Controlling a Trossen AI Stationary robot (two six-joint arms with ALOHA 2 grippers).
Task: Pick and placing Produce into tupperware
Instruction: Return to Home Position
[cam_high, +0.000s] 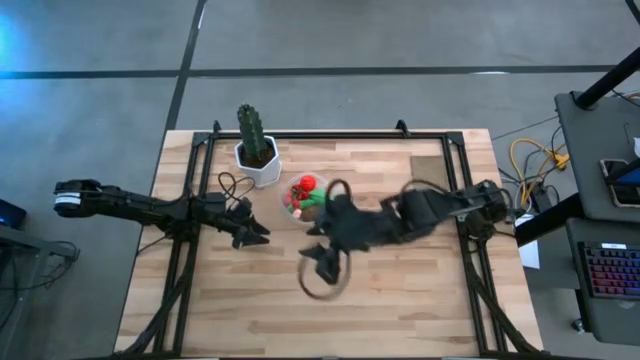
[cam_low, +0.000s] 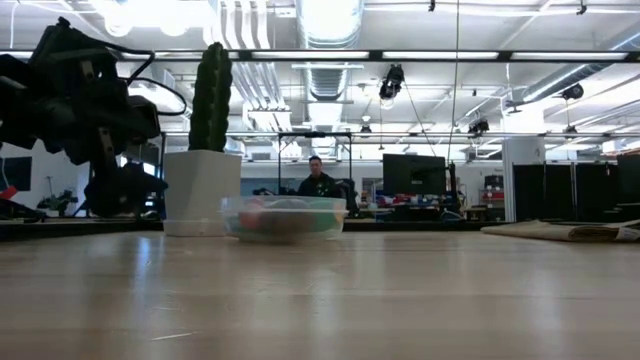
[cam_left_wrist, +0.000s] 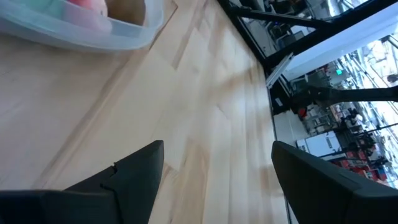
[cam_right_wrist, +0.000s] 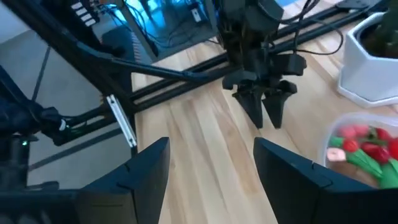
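The clear tupperware (cam_high: 303, 197) stands on the wooden table, just right of the cactus pot. Inside it lies the produce (cam_high: 307, 190): a red ball, green pieces and pink bits, which also show in the right wrist view as produce (cam_right_wrist: 364, 151) in the tupperware (cam_right_wrist: 348, 124). My left gripper (cam_high: 256, 235) hovers open to the left of the container and nearer the near edge; its fingers (cam_left_wrist: 134, 171) frame bare wood below the tupperware (cam_left_wrist: 81, 28). My right gripper (cam_high: 320, 258) is open, raised over the table on the container's near side, and faces the left gripper (cam_right_wrist: 264, 106).
A tall green cactus in a white pot (cam_high: 257, 155) stands by the far-left of the tupperware. Black frame rails (cam_high: 190, 200) run along the table's sides and far edge. A flat tan piece (cam_low: 560, 230) lies at the right. A person (cam_low: 318, 180) sits in the room behind.
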